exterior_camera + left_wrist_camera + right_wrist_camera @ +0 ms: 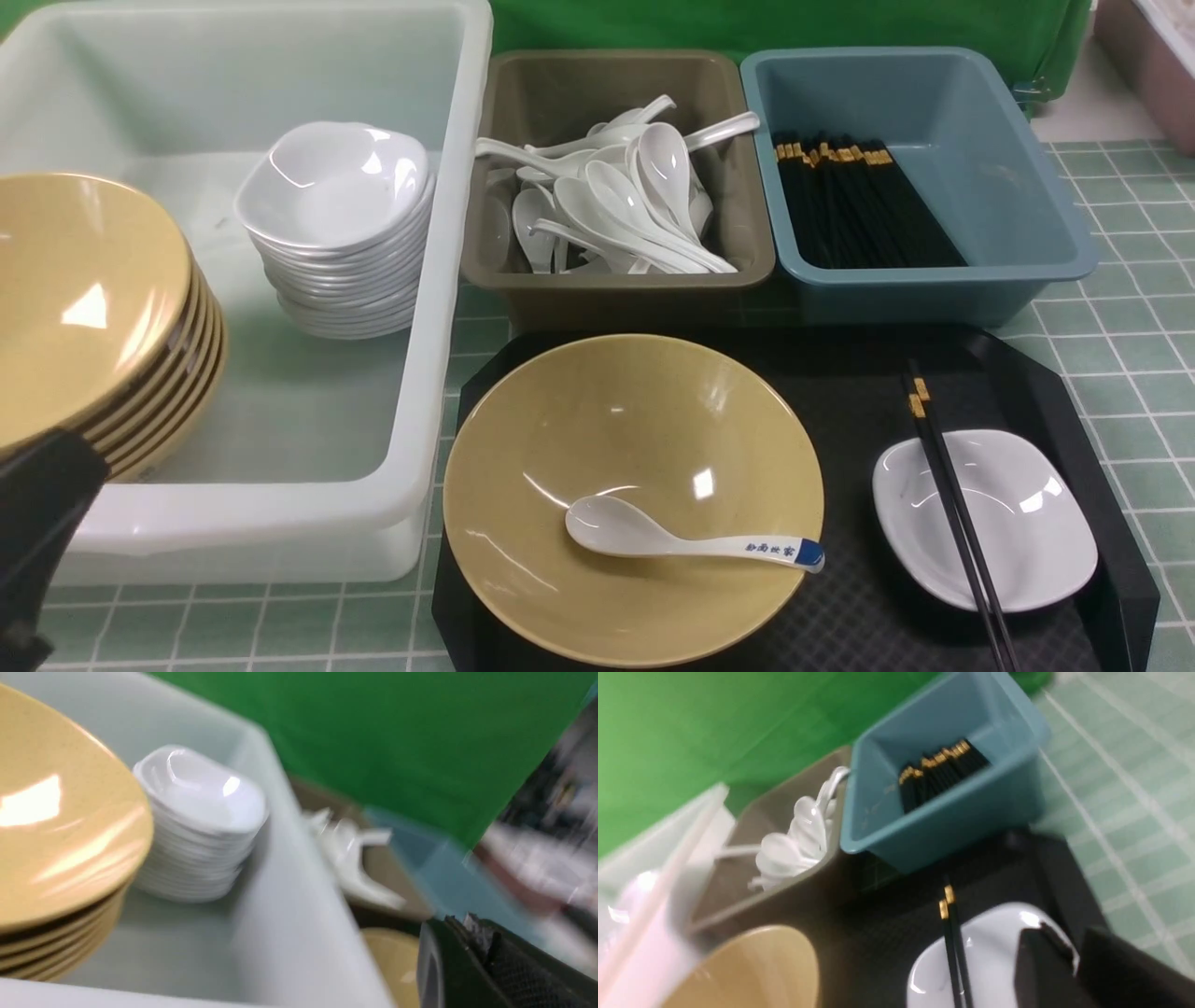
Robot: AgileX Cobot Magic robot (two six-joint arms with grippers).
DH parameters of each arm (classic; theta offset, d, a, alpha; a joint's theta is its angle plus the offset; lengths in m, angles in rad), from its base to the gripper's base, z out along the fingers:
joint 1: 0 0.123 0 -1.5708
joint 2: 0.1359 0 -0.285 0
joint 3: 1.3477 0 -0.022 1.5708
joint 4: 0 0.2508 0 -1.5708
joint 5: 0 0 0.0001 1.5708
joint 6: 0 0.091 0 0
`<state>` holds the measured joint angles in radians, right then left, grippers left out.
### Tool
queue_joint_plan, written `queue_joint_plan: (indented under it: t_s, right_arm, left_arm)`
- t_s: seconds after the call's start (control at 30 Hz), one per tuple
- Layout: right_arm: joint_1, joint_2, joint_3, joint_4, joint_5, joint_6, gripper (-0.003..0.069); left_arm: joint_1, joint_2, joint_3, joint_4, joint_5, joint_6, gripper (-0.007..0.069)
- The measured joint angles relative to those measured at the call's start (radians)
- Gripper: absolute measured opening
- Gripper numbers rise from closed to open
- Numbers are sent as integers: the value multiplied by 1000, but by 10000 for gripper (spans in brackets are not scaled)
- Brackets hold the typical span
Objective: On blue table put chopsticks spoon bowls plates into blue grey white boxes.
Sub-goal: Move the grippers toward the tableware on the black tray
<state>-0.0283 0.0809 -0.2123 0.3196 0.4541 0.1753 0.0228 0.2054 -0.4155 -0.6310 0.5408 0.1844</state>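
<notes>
Blue table [1120, 308], tiled, before a green backdrop [747, 23].

Front view.
- White box [439, 308]: stacked bowls [84, 299], stacked plates [336, 187].
- Grey box [513, 273]: plain white spoons [635, 196], heaped.
- Blue box [1027, 187]: bundled chopsticks [859, 201].
- Black tray [840, 392], in front of the two small boxes: one bowl [635, 420] with the blue-lettered spoon [691, 541] lying in it; one plate [1018, 523] with the chopsticks [954, 504] across it.
- My left arm [37, 523]: dark, at the near left corner.

Left wrist view, blurred. White box with both stacks; my left gripper [467, 956] at the edge, jaws together.

Right wrist view. My right gripper [1069, 942] short of the tray's plate. It is blurred, the jaws slightly apart and touching nothing.
</notes>
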Motion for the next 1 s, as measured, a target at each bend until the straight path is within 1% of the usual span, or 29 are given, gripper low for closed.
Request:
queue_joint_plan:
  t_s: [0.03, 0.07, 0.1, 0.17, 0.2, 0.23, 0.27, 0.3, 0.33, 0.37, 0.43, 0.53, 0.6, 0.63, 0.73, 0.8, 0.83, 0.9, 0.93, 0.97, 1.0]
  right_arm:
    - [1, 65, -67, 0, 31, -87, 61]
    - [2, 96, -87, -1, 45, -121, 49]
    - [15, 181, -179, -3, 93, -195, 37]
    - [31, 286, -277, -6, 154, -270, 36]
    - [33, 310, -300, -6, 173, -286, 36]
    - [39, 397, -378, -6, 248, -341, 36]
    - [40, 423, -389, -6, 272, -356, 36]
    - [42, 536, -489, -7, 382, -423, 36]
    - [44, 597, -533, -9, 440, -453, 36]
    - [47, 620, -548, -11, 460, -462, 36]
    - [77, 747, -625, -18, 544, -492, 36]
    - [141, 862, -683, -48, 584, -503, 36]
    - [196, 937, -716, -88, 607, -497, 37]
    - [239, 995, -734, -120, 619, -482, 38]
    - [323, 1106, -767, -192, 625, -417, 41]
    - [349, 1143, -777, -219, 620, -385, 45]
    - [371, 1182, -783, -242, 605, -348, 51]
    - [383, 1222, -784, -255, 585, -319, 64]
    - [386, 1245, -784, -258, 576, -306, 79]
    - [386, 1254, -784, -261, 575, -303, 86]
    - [390, 1283, -784, -266, 563, -297, 117]
  left_arm:
    - [0, 76, -62, 79, 70, 3, 1]
    - [0, 108, -80, 101, 91, 3, 1]
    - [0, 197, -154, 198, 190, 3, 1]
    - [0, 296, -248, 286, 293, 5, 1]
    - [0, 317, -256, 295, 317, 5, 1]
    - [-4, 390, -317, 359, 396, 5, 1]
    - [-7, 410, -333, 373, 417, 5, 1]
    - [-33, 492, -397, 415, 493, 7, 1]
    - [-64, 532, -431, 431, 520, 7, 1]
    - [-70, 547, -436, 435, 528, 7, 1]
    - [-170, 622, -486, 439, 539, 7, 1]
    - [-282, 693, -525, 434, 526, 18, 1]
    - [-381, 746, -556, 431, 515, 23, 1]
    - [-449, 778, -580, 431, 508, 24, 1]
    - [-579, 860, -623, 444, 497, 18, 1]
    - [-645, 897, -640, 457, 493, 5, 1]
    - [-690, 925, -647, 469, 491, 0, 1]
    - [-742, 957, -650, 485, 490, -3, 1]
    - [-774, 979, -651, 497, 491, -5, 1]
    - [-779, 979, -651, 498, 491, -5, 1]
    - [-806, 996, -652, 510, 493, -7, 1]
